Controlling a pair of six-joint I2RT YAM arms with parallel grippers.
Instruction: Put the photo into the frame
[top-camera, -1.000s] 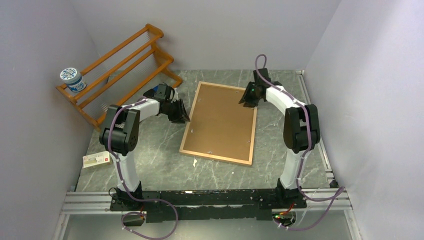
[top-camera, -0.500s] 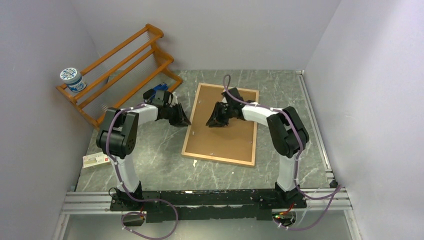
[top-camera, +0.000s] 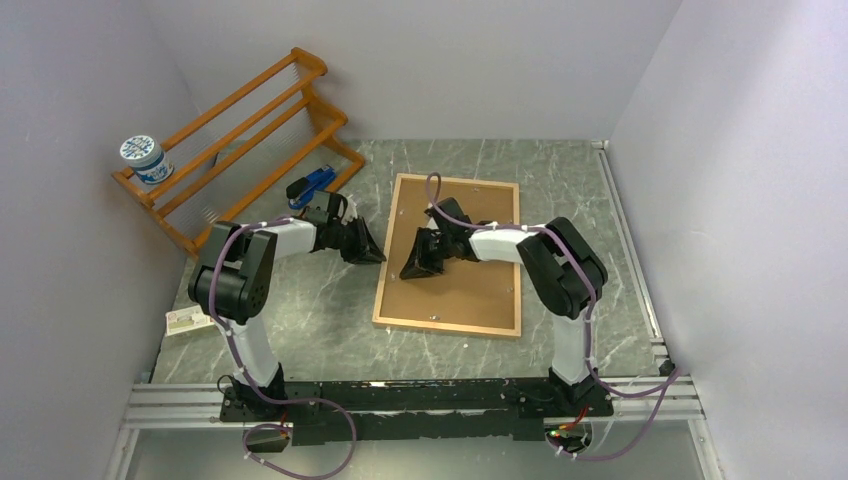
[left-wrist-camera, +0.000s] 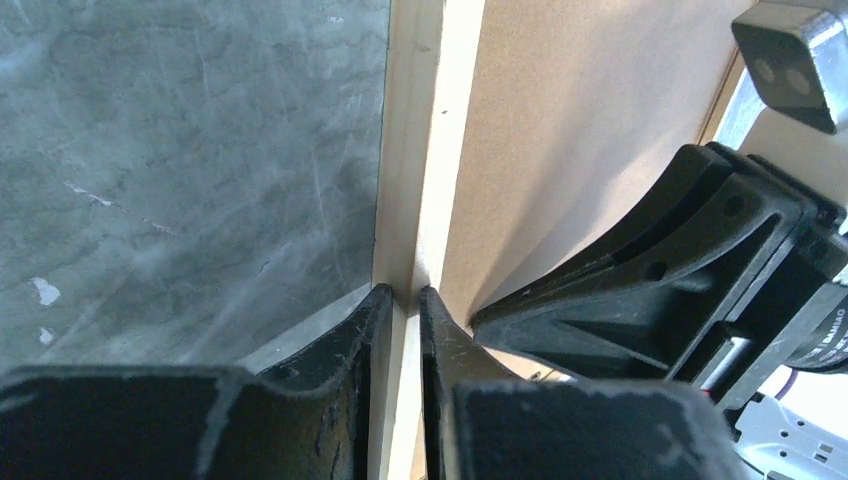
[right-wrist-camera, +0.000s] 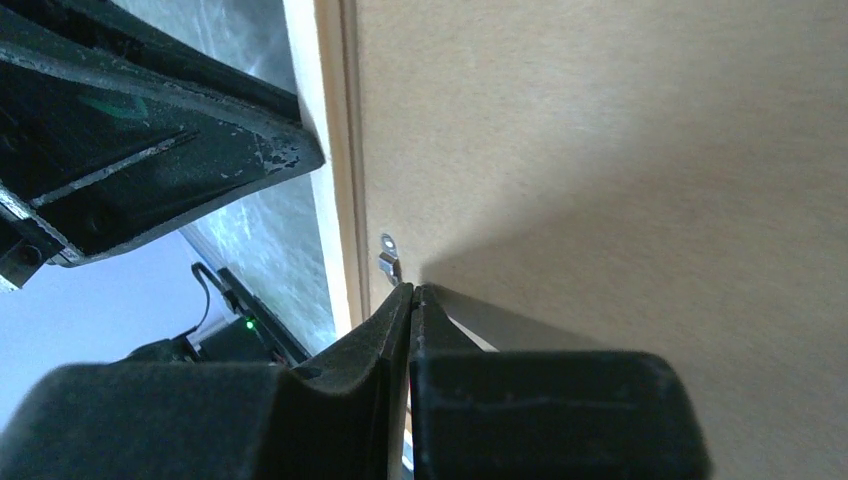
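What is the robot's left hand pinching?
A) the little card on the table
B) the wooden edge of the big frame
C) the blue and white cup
B: in the left wrist view, the left hand has one finger on each side of the light wooden edge of the frame.

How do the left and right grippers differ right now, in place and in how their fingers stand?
The left gripper straddles the frame's light-wood border, one finger each side; the right gripper sits over the brown backing board, tips beside a small metal tab. The left fingers hold a narrow gap filled by the border; the right fingers are pressed together. Both work the same frame edge.
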